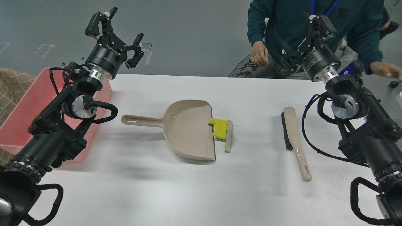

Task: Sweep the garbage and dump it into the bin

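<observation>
1. bin (25, 106) sits at the desk's (157, 194) left edge, nothing seen dumped in it.
2. dustpan (185, 128) and brush (293, 138) lie untouched.
3. left tool (117, 33) fingers apart, empty; right tool (306, 37) the same.
4. garbage (221, 129) at the dustpan lip, unswept.

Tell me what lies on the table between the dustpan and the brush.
In the head view: the yellow chunk and beige strip, both at the dustpan's lip; then bare table up to the brush.
</observation>
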